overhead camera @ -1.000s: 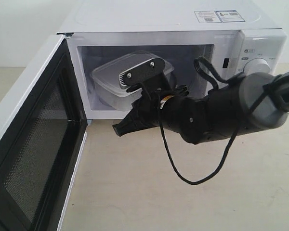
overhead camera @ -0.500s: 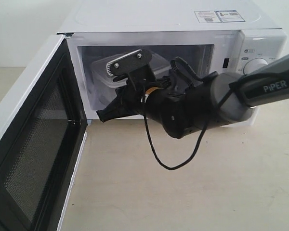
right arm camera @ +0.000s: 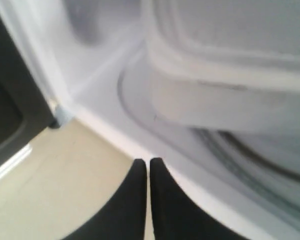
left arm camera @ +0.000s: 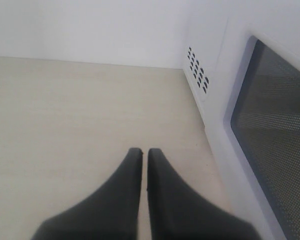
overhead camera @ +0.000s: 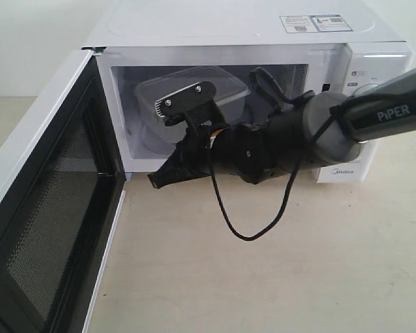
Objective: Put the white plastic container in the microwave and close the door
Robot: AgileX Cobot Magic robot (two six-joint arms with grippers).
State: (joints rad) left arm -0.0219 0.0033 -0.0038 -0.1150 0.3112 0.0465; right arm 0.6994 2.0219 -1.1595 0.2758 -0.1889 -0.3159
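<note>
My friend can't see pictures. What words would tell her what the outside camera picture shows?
The white plastic container sits inside the microwave, whose door hangs wide open on the left. The right arm's black fingers, closed and empty, are just in front of the opening, above the beige table.

I'm easing the right gripper [right arm camera: 148,161] slightly back from the microwave [overhead camera: 194,28] mouth after swinging it left. The container [overhead camera: 222,83] is sitting further in now, ahead of the closed jaws.

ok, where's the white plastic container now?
Exterior view: the white plastic container sits inside the microwave, left half of the cavity, just beyond the right gripper.
</note>
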